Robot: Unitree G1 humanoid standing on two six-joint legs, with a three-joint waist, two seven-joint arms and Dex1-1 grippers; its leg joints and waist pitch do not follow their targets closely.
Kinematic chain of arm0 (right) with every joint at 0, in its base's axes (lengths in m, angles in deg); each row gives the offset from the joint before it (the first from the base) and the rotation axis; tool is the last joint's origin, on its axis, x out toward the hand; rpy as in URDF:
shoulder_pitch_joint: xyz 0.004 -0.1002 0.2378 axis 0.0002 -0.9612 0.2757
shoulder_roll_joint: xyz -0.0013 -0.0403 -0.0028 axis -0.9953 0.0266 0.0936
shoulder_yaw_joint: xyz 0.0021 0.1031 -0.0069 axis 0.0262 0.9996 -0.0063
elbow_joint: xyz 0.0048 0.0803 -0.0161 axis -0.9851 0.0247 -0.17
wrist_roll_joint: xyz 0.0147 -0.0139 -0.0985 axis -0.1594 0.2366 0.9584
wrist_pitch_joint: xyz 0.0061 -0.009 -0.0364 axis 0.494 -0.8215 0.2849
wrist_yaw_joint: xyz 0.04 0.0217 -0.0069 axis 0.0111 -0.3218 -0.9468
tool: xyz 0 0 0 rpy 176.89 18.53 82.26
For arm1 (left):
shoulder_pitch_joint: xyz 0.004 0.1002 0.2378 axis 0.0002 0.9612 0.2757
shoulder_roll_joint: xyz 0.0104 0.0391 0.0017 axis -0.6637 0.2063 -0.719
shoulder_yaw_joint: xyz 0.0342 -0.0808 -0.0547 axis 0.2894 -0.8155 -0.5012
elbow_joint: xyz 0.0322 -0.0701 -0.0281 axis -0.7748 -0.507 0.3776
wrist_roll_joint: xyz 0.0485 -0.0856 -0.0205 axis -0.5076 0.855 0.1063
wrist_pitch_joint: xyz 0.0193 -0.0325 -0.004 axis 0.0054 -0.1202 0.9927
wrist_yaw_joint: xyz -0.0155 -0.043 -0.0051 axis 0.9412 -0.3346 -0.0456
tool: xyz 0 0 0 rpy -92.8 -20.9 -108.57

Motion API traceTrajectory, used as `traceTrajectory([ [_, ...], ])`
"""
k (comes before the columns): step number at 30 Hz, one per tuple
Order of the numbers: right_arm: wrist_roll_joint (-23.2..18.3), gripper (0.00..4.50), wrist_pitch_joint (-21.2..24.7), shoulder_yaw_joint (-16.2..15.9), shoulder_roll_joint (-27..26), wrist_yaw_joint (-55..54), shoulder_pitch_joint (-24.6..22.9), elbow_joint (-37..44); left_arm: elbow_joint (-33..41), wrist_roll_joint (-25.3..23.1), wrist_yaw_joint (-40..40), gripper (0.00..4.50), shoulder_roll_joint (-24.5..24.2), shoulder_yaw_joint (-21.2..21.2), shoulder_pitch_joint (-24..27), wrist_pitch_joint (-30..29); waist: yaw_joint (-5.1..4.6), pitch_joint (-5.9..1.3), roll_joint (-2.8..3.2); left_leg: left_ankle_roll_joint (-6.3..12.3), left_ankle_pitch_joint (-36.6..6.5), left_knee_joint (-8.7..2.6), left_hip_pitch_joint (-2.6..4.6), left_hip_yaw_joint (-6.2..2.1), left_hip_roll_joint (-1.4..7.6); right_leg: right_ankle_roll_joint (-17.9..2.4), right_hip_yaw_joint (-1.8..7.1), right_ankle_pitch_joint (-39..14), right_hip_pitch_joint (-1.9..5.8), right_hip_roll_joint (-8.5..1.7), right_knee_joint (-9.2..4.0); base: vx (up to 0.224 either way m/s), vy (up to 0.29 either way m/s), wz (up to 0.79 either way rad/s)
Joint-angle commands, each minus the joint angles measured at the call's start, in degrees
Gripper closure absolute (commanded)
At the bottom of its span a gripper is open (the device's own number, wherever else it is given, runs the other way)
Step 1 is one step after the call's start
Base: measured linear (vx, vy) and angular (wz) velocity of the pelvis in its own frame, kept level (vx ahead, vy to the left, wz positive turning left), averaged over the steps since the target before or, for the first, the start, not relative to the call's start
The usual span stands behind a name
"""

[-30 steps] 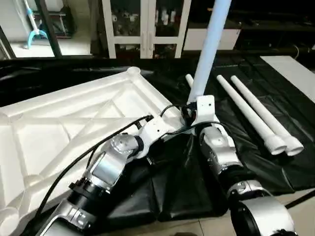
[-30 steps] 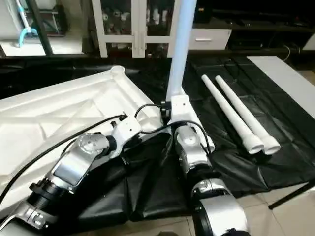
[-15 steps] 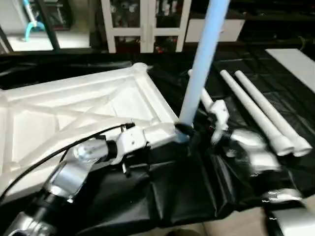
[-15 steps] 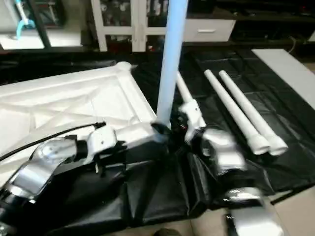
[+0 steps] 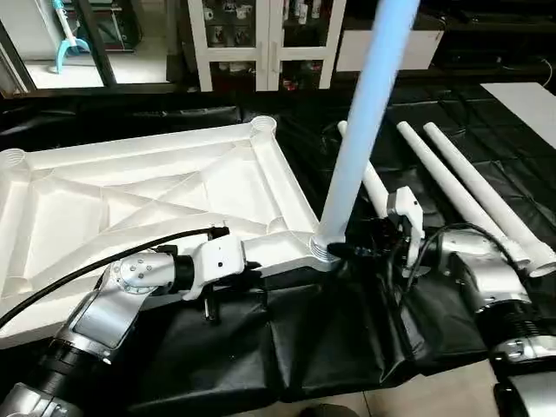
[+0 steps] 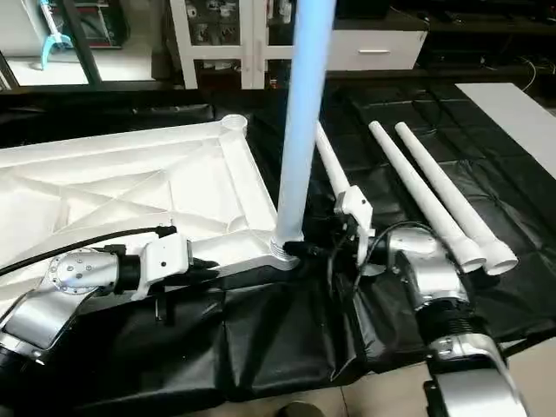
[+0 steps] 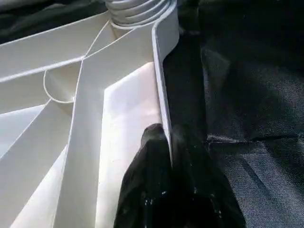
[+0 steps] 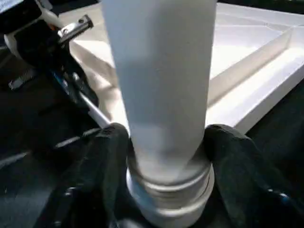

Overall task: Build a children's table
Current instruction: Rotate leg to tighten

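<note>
The children's table top [image 5: 148,187] lies upside down on a black cloth, ribbed underside up. One white leg [image 5: 360,113] stands upright in its near right corner socket [image 5: 323,250]. My right gripper [image 5: 347,250] reaches in from the right at the leg's base. In the right wrist view its fingers [image 8: 109,156] press on both sides of the leg [image 8: 161,71], just above the threaded collar. My left gripper [image 5: 256,268] is shut on the top's near rim beside that corner, one finger [image 7: 154,142] inside the rim wall [image 7: 161,85]. Three more legs [image 5: 452,187] lie on the cloth to the right.
The black cloth [image 5: 330,330] covers a raised table under the work, with bare floor tile below its near edge. A white glass-door cabinet [image 5: 269,43] stands behind the table top. A white board [image 5: 530,95] lies at the far right.
My right arm has swung out to the right, and its gripper now holds the leg's base from the side instead of from the near side. The leg stays upright. The camera has shifted.
</note>
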Motion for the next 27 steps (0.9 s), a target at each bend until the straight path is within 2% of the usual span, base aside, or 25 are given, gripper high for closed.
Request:
traceTrajectory([
  [1, 0.84, 1.97, -0.82, -1.83, -2.4, 0.23, 0.64, -1.77, -0.7, 0.14, -1.84, 4.5, 0.27, 2.38, 1.17, 0.55, 0.12, -2.71, -0.02, 6.95, -6.49, -3.75, 0.46, -0.67, 2.53, -16.66, 2.78, -4.15, 2.73, -4.01, -3.86, 0.0, 0.0, 0.0],
  [3, 1.49, 2.26, -1.8, -1.88, -3.02, -0.71, 1.2, -2.79, -0.65, 0.14, -2.0, 4.5, 0.2, 2.38, 1.17, 0.57, 0.09, -2.56, -0.03, 6.6, -6.99, -3.88, 0.36, -0.69, 2.51, -16.71, 2.72, -4.92, 2.81, -3.98, -3.95, 0.0, 0.0, 0.0],
  [5, 2.26, 2.29, -3.46, -1.45, -4.12, -2.6, 2.67, -5.09, -0.5, 0.2, -2.36, 4.5, 0.05, 2.4, 1.23, 0.55, -0.07, -2.42, -0.1, 5.88, -8.43, -3.97, 0.32, -0.75, 2.52, -16.38, 2.69, -7.01, 2.72, -4.03, -4.14, 0.0, 0.0, 0.0],
  [6, 2.29, 2.36, -3.59, -1.21, -4.38, -2.88, 3.07, -5.64, -0.49, 0.21, -2.48, 4.5, 0.03, 2.38, 1.24, 0.56, -0.21, -2.28, -0.03, 5.01, -10.1, -4.08, 0.43, -0.82, 2.52, -15.75, 2.74, -9.91, 2.61, -4.05, -4.45, 0.0, 0.0, 0.0],
  [11, 3.46, 2.41, -4.07, -1.11, -4.67, -3.37, 4.23, -7.61, 0.39, 0.23, -2.9, 4.5, -0.12, 2.59, 1.66, 0.21, -0.53, -2.05, 0.0, 3.82, -11.96, -4.29, 0.34, -1.0, 2.57, -14.82, 2.77, -13.3, 2.5, -4.06, -4.67, 0.0, 0.0, 0.0],
  [14, 3.58, 2.41, -4.43, -1.05, -4.71, -3.36, 4.28, -7.88, 0.47, 0.22, -2.93, 4.5, -0.13, 2.67, 1.75, 0.19, -0.59, -2.14, -0.06, 3.75, -11.44, -4.21, 0.38, -0.96, 2.59, -14.79, 2.89, -12.66, 2.51, -4.09, -4.63, 0.0, 0.0, 0.0],
  [17, 4.37, 2.42, -6.77, -0.27, -5.4, -6.84, 4.92, -9.38, 0.37, -0.26, -2.56, 4.5, 0.27, 2.96, 1.6, 0.22, -0.66, -2.2, -0.07, 4.18, -10.62, -4.18, 0.37, -0.91, 2.62, -15.34, 2.87, -11.13, 2.47, -4.11, -4.48, 0.0, 0.0, 0.0],
  [19, 4.86, 2.43, -7.4, -0.01, -5.65, -8.12, 5.18, -9.95, 0.31, -0.49, -2.31, 4.5, 0.44, 3.04, 1.48, 0.24, -0.84, -2.11, -0.06, 3.96, -11.3, -4.25, 0.32, -0.96, 2.58, -15.2, 2.81, -12.31, 2.45, -4.1, -4.6, 0.0, 0.0, 0.0],
  [20, 5.68, 2.43, -7.27, 0.55, -6.58, -12.75, 5.15, -10.37, 0.21, -1.83, -1.12, 4.5, 0.77, 3.52, 1.13, -0.37, -0.96, -2.19, -0.24, 3.86, -11.42, -4.21, 0.39, -0.88, 2.62, -15.05, 2.87, -12.66, 2.34, -4.08, -4.64, 0.0, 0.0, 0.0],
  [21, 6.84, 2.43, -6.2, 1.2, -8.18, -20.14, 4.58, -10.44, -0.11, -4.02, 0.83, 4.5, 1.54, 4.44, 0.47, -1.72, -1.04, -1.99, -0.18, 3.05, -11.62, -4.38, 0.48, -0.94, 2.64, -14.53, 2.93, -14.14, 2.19, -4.07, -4.76, 0.0, 0.0, 0.0],
  [22, 6.84, 2.43, -6.2, 1.2, -8.18, -20.14, 4.58, -10.44, -0.11, -4.02, 0.83, 4.5, 1.54, 4.44, 0.47, -1.72, -1.0, -1.96, -0.16, 2.63, -12.03, -4.38, 0.54, -0.97, 2.6, -14.22, 2.92, -15.12, 2.18, -4.09, -4.88, 0.0, 0.0, 0.0],
  [23, 7.62, 2.44, -3.66, 2.38, -11.57, -30.78, 3.19, -10.47, -0.64, -6.66, 4.67, 4.5, 4.26, 5.61, -0.74, -5.84, -1.12, -1.95, -0.13, 2.3, -12.33, -4.36, 0.49, -0.96, 2.57, -13.9, 3.02, -15.8, 2.14, -4.16, -4.9, 0.0, 0.0, 0.0],
  [24, 7.68, 2.44, -2.62, 2.99, -13.9, -36.02, 2.28, -10.7, -0.87, -7.42, 6.94, 4.5, 6.63, 6.13, -1.56, -8.73, -1.12, -1.9, 0.01, 1.24, -12.47, -4.53, 0.76, -1.05, 2.66, -13.5, 3.05, -16.92, 1.96, -4.22, -5.1, 0.0, 0.0, 0.0],
  [25, 7.68, 2.45, -2.62, 2.99, -13.9, -36.02, 2.28, -10.7, -0.87, -7.42, 6.94, 4.5, 6.63, 6.13, -1.56, -8.73, -1.16, -1.94, 0.04, 0.83, -12.59, -4.38, 0.82, -0.96, 2.63, -13.43, 3.18, -16.96, 1.86, -4.31, -5.08, 0.0, 0.0, 0.0],
  [26, 7.52, 2.45, -1.59, 3.29, -15.43, -38.71, 1.87, -11.08, -0.95, -7.64, 8.06, 4.5, 8.18, 6.48, -2.16, -10.28, -1.11, -1.95, 0.11, 0.45, -13.0, -4.52, 0.62, -1.12, 2.46, -13.25, 3.11, -16.95, 2.13, -4.25, -4.99, 0.0, 0.0, 0.0],
  [27, 7.37, 2.45, -1.26, 3.7, -16.55, -41.04, 1.76, -11.57, -0.99, -7.82, 8.81, 4.5, 9.27, 6.76, -2.62, -11.62, -1.07, -1.89, 0.07, 0.42, -14.27, -4.6, 0.77, -1.07, 2.46, -13.06, 3.04, -17.26, 1.93, -4.06, -5.23, 0.0, 0.0, 0.0],
])
